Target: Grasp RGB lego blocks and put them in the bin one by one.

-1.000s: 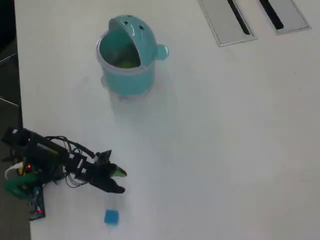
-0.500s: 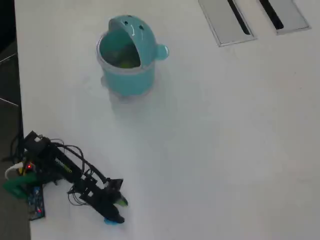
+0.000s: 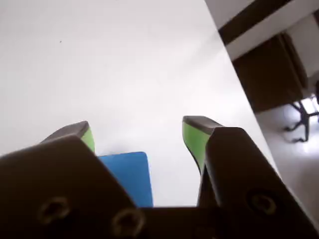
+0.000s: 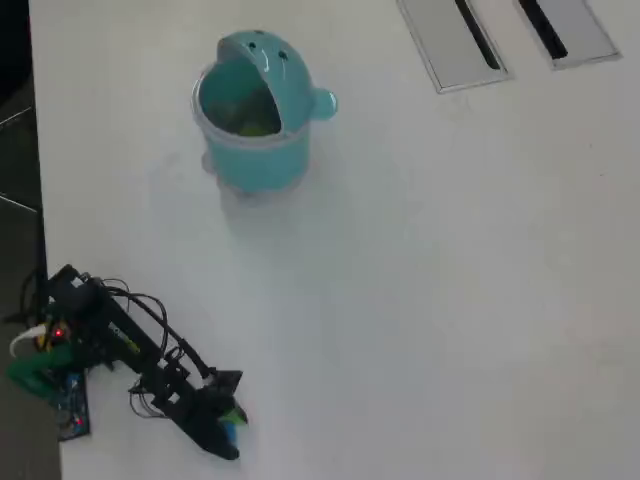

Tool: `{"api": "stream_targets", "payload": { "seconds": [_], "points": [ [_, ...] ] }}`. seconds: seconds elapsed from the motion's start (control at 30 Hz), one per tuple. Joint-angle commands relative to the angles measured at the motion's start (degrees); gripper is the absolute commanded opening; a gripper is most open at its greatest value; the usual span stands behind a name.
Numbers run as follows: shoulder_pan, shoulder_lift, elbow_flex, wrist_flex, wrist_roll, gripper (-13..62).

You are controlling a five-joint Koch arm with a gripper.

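The claw (image 3: 137,137) hangs low over the white table (image 3: 124,64), its 2 green-padded fingers (image 3: 192,137) about half open with bare table showing between their tips. In the wrist view the blue lego block (image 3: 127,177) lies flat on the table inside that gap, close against the left finger and clearly apart from the right one; whether the left pad actually touches the block is not clear. The block's near part is hidden behind the dark claw body at the bottom of the frame.

In the overhead view the black arm (image 4: 140,355) stretches from its base at the table's left edge down and to the right, toward the bottom edge, and the claw (image 4: 228,430) sits at its end with only a sliver of blue and green visible beneath it. The teal bin (image 4: 255,150) stands upright well apart from the claw, near the top of the table, with its domed lid (image 4: 265,60) tipped back, a round knob (image 4: 322,102) on its right side, and a pale rim band around the opening. Something yellow-green (image 4: 250,125) shows inside the bin, too blurred to name. 2 grey slotted panels (image 4: 455,45) are set into the table at the upper right.
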Motion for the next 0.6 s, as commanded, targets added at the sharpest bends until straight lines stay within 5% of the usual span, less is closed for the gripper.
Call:
{"api": "stream_targets", "payload": {
  "seconds": [0.0, 0.57],
  "points": [
    [0.09, 1.76, -0.79, -1.67, 0.00, 33.2],
    [-0.35, -0.09, 4.57, -1.93, 0.26, 33.0]
  ]
}}
